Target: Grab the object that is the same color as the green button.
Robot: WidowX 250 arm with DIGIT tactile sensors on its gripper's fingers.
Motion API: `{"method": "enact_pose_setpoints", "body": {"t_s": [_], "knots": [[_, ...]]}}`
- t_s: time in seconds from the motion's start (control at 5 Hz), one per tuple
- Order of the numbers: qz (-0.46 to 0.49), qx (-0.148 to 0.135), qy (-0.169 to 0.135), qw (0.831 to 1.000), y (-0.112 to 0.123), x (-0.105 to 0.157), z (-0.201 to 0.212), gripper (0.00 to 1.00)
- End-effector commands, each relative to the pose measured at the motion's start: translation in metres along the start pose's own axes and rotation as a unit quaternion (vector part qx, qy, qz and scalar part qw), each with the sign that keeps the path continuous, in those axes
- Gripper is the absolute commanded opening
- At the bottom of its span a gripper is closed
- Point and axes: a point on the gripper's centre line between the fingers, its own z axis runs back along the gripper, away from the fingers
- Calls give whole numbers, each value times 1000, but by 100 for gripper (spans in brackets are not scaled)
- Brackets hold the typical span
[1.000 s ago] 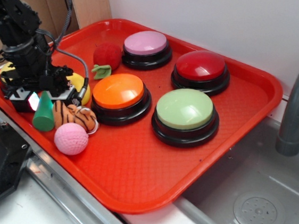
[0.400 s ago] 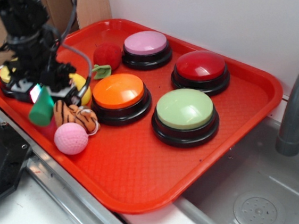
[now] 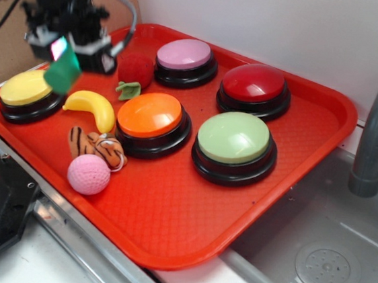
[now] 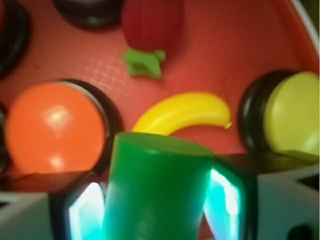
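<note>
claw (image 3: 61,57): was raised over the tray's far-left corner, fingers (image 4: 82,212) clamped on one green cylinder (image 4: 155,192), clear of the tray (image 3: 187,222)
green cylinder: hung tilted in the claw, above the yellow button (image 3: 25,89)
buttons: five; yellow just below the claw, orange (image 3: 149,116), pink (image 3: 184,54), red (image 3: 254,82), and green button (image 3: 234,138) off to the right
toys: one banana (image 4: 185,112) under the claw, one red strawberry-like toy (image 3: 136,70) beside it, one striped plush (image 3: 94,145), possibly a tiger, one pink ball (image 3: 89,173)
</note>
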Motion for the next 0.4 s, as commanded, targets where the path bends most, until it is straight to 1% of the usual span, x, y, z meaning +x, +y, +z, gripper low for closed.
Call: {"method": "enact_pose_setpoints", "body": {"t_s": [0.0, 0.2], "knots": [[-49, -22, -70, 996, -14, 34, 73, 0], [-21, -31, -77, 996, -4, 40, 79, 0]]}}
